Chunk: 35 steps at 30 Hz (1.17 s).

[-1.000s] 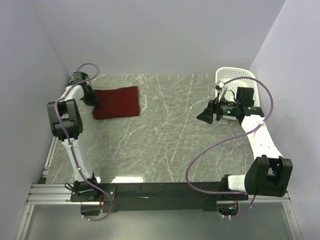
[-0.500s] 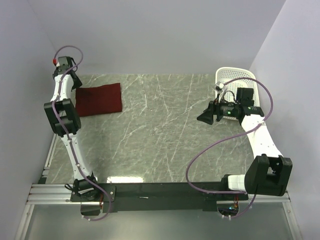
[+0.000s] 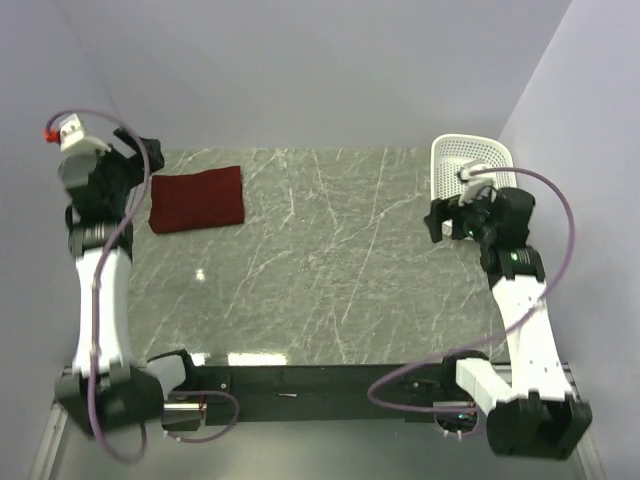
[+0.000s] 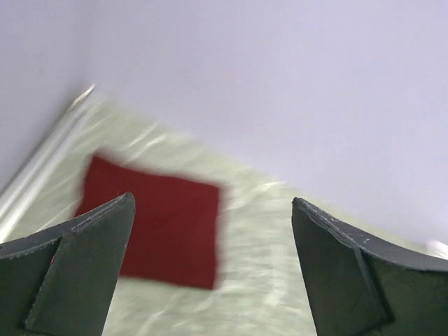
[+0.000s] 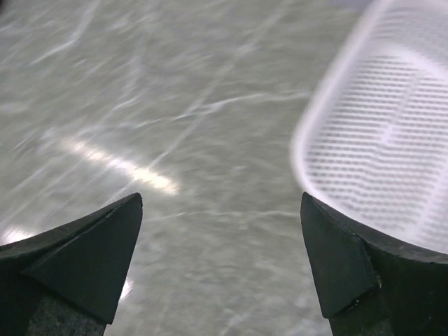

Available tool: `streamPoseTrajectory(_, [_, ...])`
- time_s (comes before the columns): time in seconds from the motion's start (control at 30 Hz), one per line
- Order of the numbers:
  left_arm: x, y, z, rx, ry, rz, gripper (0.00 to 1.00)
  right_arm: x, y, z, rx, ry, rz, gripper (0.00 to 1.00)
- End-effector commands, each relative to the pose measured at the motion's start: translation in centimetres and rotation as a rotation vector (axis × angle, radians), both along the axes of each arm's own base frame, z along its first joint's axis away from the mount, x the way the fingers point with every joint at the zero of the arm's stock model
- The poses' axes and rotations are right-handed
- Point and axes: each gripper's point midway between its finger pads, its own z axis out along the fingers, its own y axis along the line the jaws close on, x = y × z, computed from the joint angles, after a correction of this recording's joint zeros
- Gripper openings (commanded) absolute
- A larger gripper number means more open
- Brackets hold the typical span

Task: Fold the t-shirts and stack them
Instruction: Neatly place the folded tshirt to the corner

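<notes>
- Left fingers (image 4: 84, 259) stand spread wide, released, with nothing between them. The right fingers (image 5: 84, 259) are just as open and bare.
- The maroon t-shirt (image 3: 197, 198) lies flat as a neat folded rectangle at the far-left corner of the desk (image 3: 330, 280), touched by neither arm.
- A second ago the left fingers were clenched at the shirt's left edge. The shirt has since slid further left and been let go, and that arm has risen clear. The right arm has drawn back beside the white basket (image 3: 470, 165).
- Judged from this, the fold and placement look finished. With only one shirt in sight, the stack is one piece.
- Only the overhead view shows both arms and how far apart the shirt and basket are. The left wrist view shows the shirt blurred below its fingers. The right wrist view shows desk and basket rim, but no shirt.
</notes>
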Motion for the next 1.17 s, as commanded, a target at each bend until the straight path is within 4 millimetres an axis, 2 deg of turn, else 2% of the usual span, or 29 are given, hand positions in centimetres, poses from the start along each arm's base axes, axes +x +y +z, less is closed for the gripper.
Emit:
streamPoseTrajectory(0.0, [-2.7, -6.1, 1.4, -0.018, -0.129, -0.310, 1.00, 0.7, -6.9, 4.2, -0.031, -0.202, -0.455, 1.00])
streamPoseTrajectory(0.03, [-3.7, -6.6, 1.0, -0.006, -0.120, -0.328, 0.99, 0.0, -9.0, 4.5, -0.039, -0.227, -0.582, 1.00])
streamPoseTrajectory(0.07, [-5.5, -7.2, 0.1, 0.009, -0.106, -0.345, 0.99, -0.8, -9.4, 5.5, -0.012, -0.272, -0.622, 1.00])
streamPoseTrajectory(0.13, [-7.5, -7.1, -1.4, 0.075, -0.055, -0.307, 1.00, -1.8, -10.0, 5.1, 0.054, -0.280, -0.693, 1.00])
streamPoseTrajectory(0.17, [-9.4, -7.9, -1.4, 0.108, -0.082, -0.309, 0.99, -2.5, -10.1, 5.5, 0.095, -0.296, -0.718, 1.00])
streamPoseTrajectory(0.2, [-10.4, -7.9, -1.5, 0.135, -0.091, -0.299, 0.99, -2.8, -9.9, 4.5, 0.131, -0.266, -0.733, 1.00])
streamPoseTrajectory(0.3, [-13.0, -8.6, -2.9, 0.168, -0.107, -0.301, 1.00, -3.5, -9.7, 3.3, 0.152, -0.212, -0.752, 1.00])
streamPoseTrajectory(0.37, [-13.6, -9.1, -4.8, 0.156, -0.054, -0.323, 0.99, -3.6, -10.0, 2.7, 0.140, -0.198, -0.766, 1.00])
streamPoseTrajectory(0.47, [-13.7, -9.2, -6.5, 0.133, 0.005, -0.327, 0.99, -3.8, -9.8, 1.9, 0.143, -0.163, -0.767, 1.00])
streamPoseTrajectory(0.83, [-14.2, -9.2, -7.1, 0.121, 0.029, -0.322, 1.00, -4.1, -10.6, 0.7, 0.087, -0.149, -0.791, 0.98])
streamPoseTrajectory(1.0, [-14.3, -9.2, -7.7, 0.111, 0.048, -0.323, 0.99, -3.9, -10.2, 0.3, 0.066, -0.130, -0.754, 0.98])
streamPoseTrajectory(1.13, [-14.3, -9.2, -7.6, 0.104, 0.054, -0.321, 1.00, -3.7, -9.1, 0.0, 0.060, -0.120, -0.674, 0.98])
